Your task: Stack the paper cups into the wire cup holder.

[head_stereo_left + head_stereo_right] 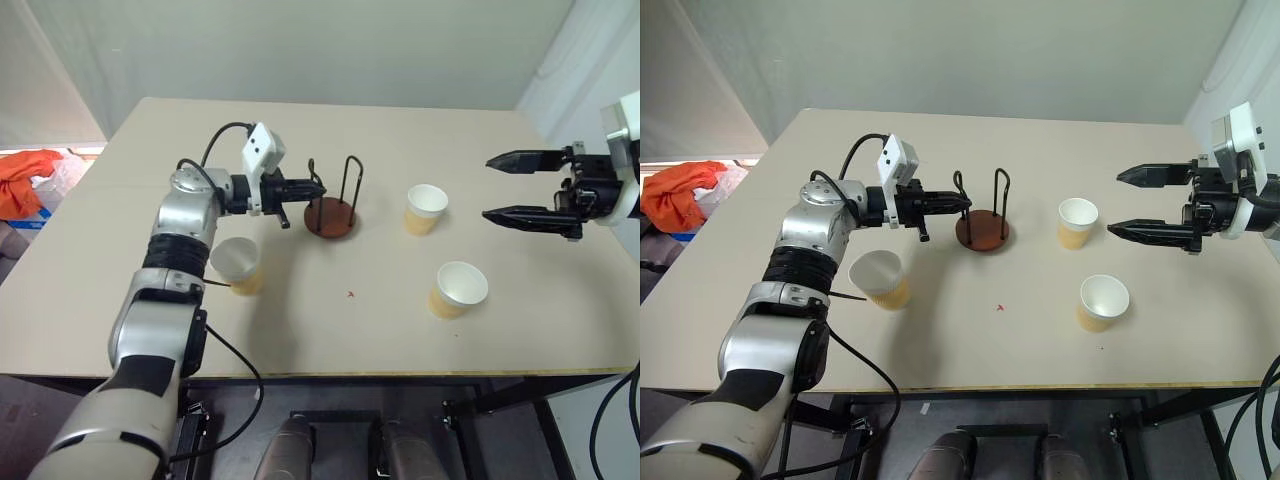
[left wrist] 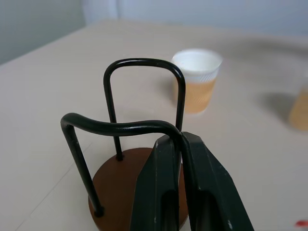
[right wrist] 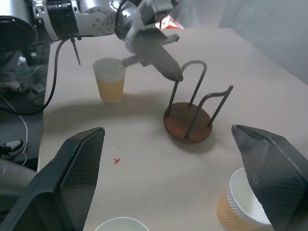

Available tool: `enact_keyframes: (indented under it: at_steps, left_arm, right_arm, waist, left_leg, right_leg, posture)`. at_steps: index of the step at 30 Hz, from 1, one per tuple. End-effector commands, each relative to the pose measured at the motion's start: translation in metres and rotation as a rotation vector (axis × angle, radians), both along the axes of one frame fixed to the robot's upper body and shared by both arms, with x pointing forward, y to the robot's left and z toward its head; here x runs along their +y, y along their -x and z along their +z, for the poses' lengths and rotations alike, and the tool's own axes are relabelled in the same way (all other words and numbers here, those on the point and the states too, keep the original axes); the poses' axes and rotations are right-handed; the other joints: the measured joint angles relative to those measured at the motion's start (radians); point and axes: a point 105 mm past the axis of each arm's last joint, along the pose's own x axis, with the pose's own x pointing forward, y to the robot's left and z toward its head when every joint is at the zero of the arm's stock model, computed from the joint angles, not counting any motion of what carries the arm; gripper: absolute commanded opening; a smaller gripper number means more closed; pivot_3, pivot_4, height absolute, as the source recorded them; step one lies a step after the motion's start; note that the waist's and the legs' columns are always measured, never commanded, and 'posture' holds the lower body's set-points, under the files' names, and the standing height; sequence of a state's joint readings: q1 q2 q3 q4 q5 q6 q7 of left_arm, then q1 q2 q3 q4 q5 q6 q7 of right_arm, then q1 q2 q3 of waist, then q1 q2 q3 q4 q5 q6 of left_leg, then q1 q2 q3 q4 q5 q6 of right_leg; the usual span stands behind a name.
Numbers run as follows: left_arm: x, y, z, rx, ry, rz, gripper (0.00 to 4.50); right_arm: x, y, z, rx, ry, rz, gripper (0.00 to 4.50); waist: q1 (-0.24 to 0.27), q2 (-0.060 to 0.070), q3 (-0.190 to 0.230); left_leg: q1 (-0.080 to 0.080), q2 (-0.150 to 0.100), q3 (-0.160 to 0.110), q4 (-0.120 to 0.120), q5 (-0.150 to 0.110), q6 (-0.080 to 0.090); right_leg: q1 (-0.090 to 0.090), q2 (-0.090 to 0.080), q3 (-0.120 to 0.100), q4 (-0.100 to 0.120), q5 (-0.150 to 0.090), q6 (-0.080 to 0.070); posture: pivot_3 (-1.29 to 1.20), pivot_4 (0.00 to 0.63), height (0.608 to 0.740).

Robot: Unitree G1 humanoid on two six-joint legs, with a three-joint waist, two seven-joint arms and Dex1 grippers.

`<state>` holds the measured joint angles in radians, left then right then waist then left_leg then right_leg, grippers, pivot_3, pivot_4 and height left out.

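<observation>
Pale desk bearing everything. Left gripper clamped shut on one black loop of the wire cup holder, near the desk's middle. Right gripper hovering over the desk's right side, fingers spread wide, empty. Three paper cups upright, well apart: cup beside the left arm, cup right of the holder, nearest cup, apparently all empty
</observation>
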<state>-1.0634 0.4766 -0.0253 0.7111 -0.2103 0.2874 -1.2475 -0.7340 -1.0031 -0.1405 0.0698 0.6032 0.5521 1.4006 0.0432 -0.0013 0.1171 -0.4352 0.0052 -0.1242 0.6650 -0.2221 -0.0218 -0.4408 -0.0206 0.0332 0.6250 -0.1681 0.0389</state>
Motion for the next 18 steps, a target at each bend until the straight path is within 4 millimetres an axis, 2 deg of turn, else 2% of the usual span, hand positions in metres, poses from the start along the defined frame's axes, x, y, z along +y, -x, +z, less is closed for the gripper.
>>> enact_keyframes:
  at_steps: [1, 7, 11, 15, 18]
  left_arm:
    - [-0.007, 0.026, 0.018, -0.046, 0.008, -0.108, 0.02]
    - [-0.018, 0.067, 0.006, -0.006, 0.006, -0.170, 0.02]
    - [-0.027, 0.093, 0.002, 0.025, 0.086, -0.176, 0.02]
    - [-0.033, 0.112, -0.005, 0.048, 0.081, -0.173, 0.02]
    - [-0.030, 0.114, -0.014, 0.058, 0.049, -0.132, 0.02]
  right_arm:
    - [-0.001, 0.012, 0.006, -0.035, 0.040, 0.016, 4.50]
    - [0.005, 0.020, -0.014, 0.008, 0.106, 0.038, 4.50]
    - [0.008, 0.019, -0.027, 0.040, 0.119, 0.045, 4.50]
    - [0.020, 0.025, -0.047, 0.097, 0.153, 0.087, 4.50]
    - [0.020, 0.023, -0.057, 0.110, 0.178, 0.071, 4.50]
  waist:
    - [0.000, 0.000, 0.000]
    - [-0.001, 0.000, 0.000]
    - [0.000, 0.000, 0.000]
    - [-0.001, 0.000, 0.000]
    - [-0.003, 0.000, 0.000]
  left_leg:
    - [0.000, 0.000, 0.000, 0.000, 0.000, -0.001]
    - [0.000, 0.000, 0.001, 0.000, 0.002, -0.003]
    - [0.000, 0.000, 0.001, 0.001, 0.001, -0.003]
    - [0.001, 0.000, 0.001, 0.001, 0.001, -0.002]
    - [0.007, 0.000, 0.001, 0.000, 0.002, -0.002]
  right_leg:
    - [0.000, 0.000, 0.000, 0.000, 0.000, 0.000]
    - [0.000, 0.000, 0.000, 0.000, -0.002, 0.000]
    - [0.001, -0.001, 0.000, 0.000, -0.003, -0.002]
    - [0.001, -0.001, 0.000, 0.001, -0.006, -0.007]
    - [0.006, -0.001, 0.001, 0.001, -0.006, -0.008]
  posture:
    - [0.00, 0.150, 0.740]
    - [0.00, 0.150, 0.740]
    - [0.00, 0.150, 0.740]
    - [0.00, 0.150, 0.740]
    - [0.00, 0.150, 0.740]
